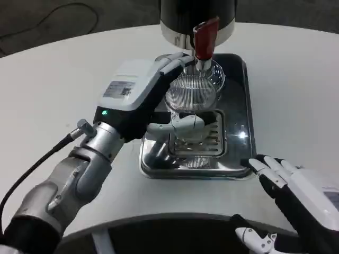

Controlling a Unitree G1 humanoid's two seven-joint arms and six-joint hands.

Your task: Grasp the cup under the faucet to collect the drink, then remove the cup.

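Between the thumb and fingers of the left hand (151, 98) the clear ribbed cup (192, 100) stands released, directly under the red-handled faucet (204, 41) and over the steel drip tray (238, 95). Near the tray's front corner the right hand (296, 198) is noted, fingers spread, nothing held.

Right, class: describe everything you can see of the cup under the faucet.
The cup is clear and ribbed, glass or plastic by its look. It stands about upright under the faucet of the dispenser, above the grate of the steel tray. The left hand has let go of it: the fingers have opened and the thumb is still at its near side. Whether it holds any liquid cannot be told.
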